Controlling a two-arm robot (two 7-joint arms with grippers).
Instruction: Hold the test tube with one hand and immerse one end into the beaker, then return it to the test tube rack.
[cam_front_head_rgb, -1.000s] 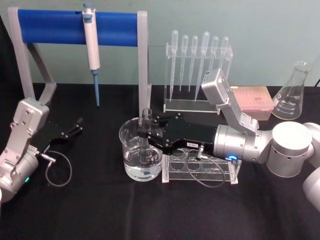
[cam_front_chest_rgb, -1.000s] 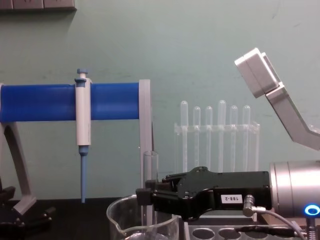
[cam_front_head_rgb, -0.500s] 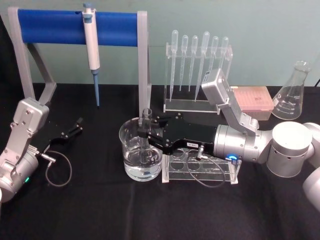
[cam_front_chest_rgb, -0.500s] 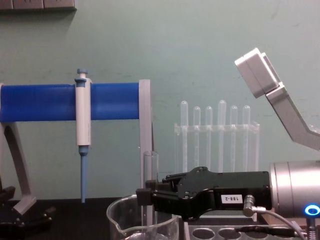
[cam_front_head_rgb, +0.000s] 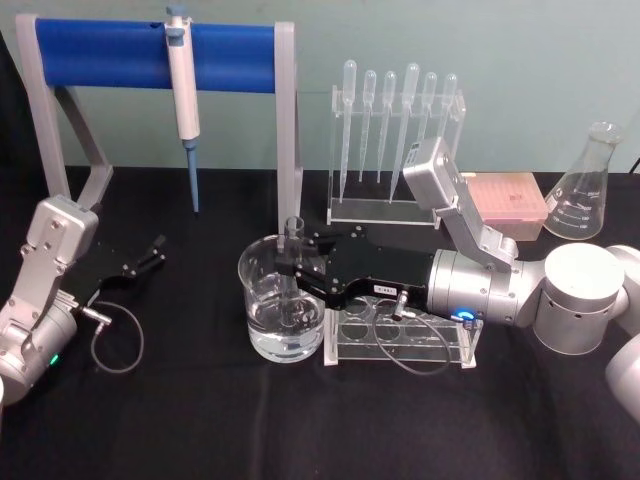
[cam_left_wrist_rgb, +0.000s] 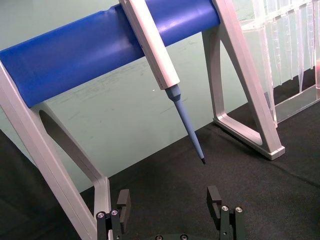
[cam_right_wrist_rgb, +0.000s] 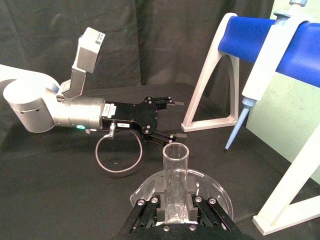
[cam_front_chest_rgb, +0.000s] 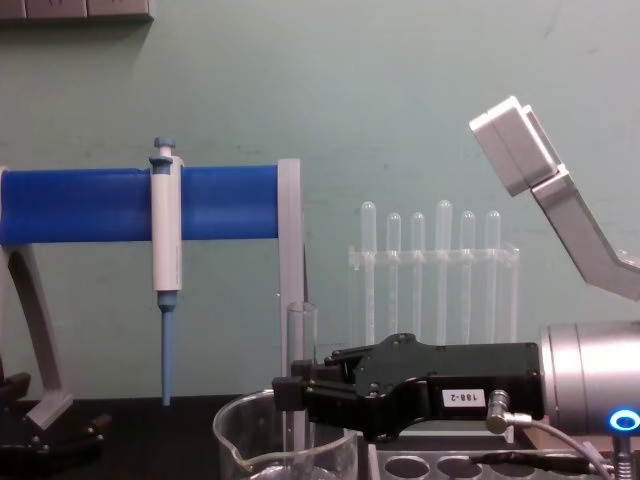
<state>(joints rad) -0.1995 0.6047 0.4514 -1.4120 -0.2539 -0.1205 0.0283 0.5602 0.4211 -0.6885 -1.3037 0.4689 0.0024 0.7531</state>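
**Right arm at the beaker.** My right gripper, jaws clamped on the test tube, holds it upright inside the beaker, at 9 o'clock of the test tube rack. The tube's lower end appears submerged. My left gripper, jaws wide, rests at 9 o'clock of the beaker, well apart.

I'm looking at a lab bench (black-clothed): a pipettor hung at eleven o'clock, racked plastic pipettes at one, a conical flask at two, a beaker dead centre.
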